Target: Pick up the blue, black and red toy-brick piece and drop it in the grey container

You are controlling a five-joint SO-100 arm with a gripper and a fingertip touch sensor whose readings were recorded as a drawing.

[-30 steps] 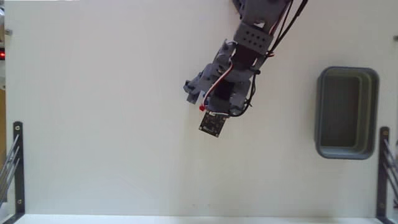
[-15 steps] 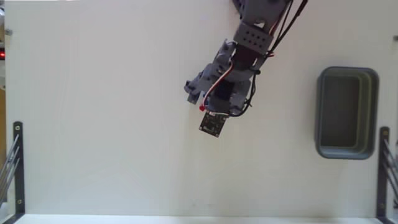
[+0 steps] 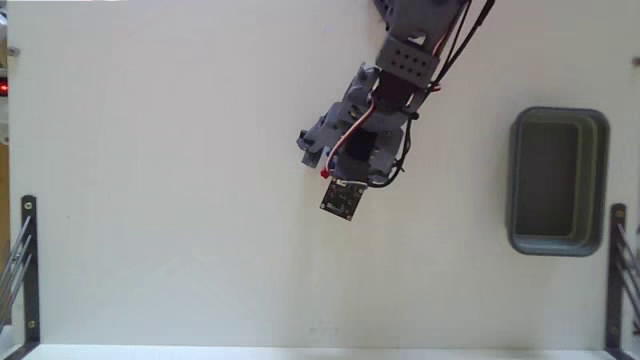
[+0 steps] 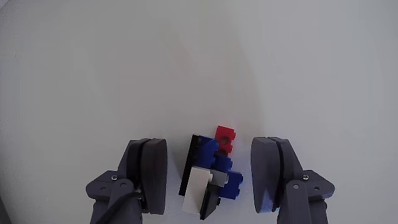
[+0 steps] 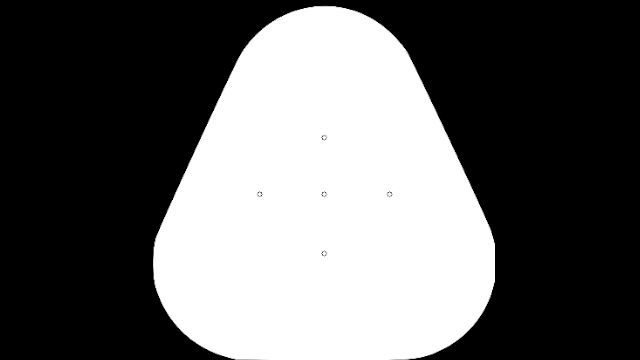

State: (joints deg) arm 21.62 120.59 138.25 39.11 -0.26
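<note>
The fingers have begun to close since the earlier frames: the small blue, black and red toy-brick piece [image 4: 212, 176] lies on the white tabletop [image 4: 199, 68] between the grey gripper's [image 4: 210, 174] fingers [image 4: 148, 174], which stand wide and clear of it. Light, rigid and slick, it looks best pinched across its black and blue flanks. The dark grey plastic container [image 3: 557, 181] sits well apart in the fixed view.

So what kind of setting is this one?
Probably a bare tabletop test rig, not a home: a plain white table, black brackets at its edges, and only a grey container and toy-brick piece as props.
</note>
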